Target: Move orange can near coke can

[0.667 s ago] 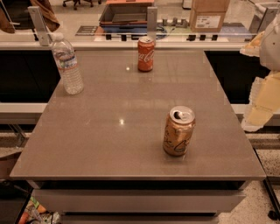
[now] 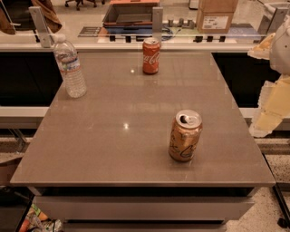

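The orange can (image 2: 185,136) is golden-orange with dark lettering and a silver top. It stands upright on the grey table (image 2: 113,136), near the front right. The coke can (image 2: 151,55), red with white script, stands upright at the table's far edge, well apart from the orange can. My gripper (image 2: 273,97) shows as cream and white parts at the right edge of the view, beyond the table's right side. It is to the right of the orange can and touches neither can.
A clear plastic water bottle (image 2: 70,68) stands upright at the table's back left. Behind the table runs a counter rail with a tray (image 2: 129,13) and a cardboard box (image 2: 216,16). Litter lies on the floor at the front left (image 2: 38,221).
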Robot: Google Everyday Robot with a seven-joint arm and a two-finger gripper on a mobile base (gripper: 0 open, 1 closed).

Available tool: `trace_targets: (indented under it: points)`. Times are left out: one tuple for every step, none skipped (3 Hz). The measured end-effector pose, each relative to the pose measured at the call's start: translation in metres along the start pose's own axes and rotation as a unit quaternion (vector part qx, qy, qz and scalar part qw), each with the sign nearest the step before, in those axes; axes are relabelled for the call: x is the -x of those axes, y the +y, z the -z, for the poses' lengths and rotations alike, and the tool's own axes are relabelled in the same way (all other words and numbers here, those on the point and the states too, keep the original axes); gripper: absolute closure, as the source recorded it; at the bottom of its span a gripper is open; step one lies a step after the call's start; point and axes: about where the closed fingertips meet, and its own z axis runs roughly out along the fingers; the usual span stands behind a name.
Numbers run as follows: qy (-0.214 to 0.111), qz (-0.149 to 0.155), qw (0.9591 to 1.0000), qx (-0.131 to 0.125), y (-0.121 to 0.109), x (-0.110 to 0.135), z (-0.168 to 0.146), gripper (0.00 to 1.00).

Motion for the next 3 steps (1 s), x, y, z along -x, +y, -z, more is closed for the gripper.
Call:
trace_targets:
  points:
    - [-0.054,0.004,0.9985,0.010,0.003,0.005,-0.014,0.00]
    - [-0.144,0.004,0.9893,0.023,0.002,0.005,-0.050,0.00]
    - [-0.245,-0.002,0.9686,0.041,0.004,0.007,-0.086,0.00]
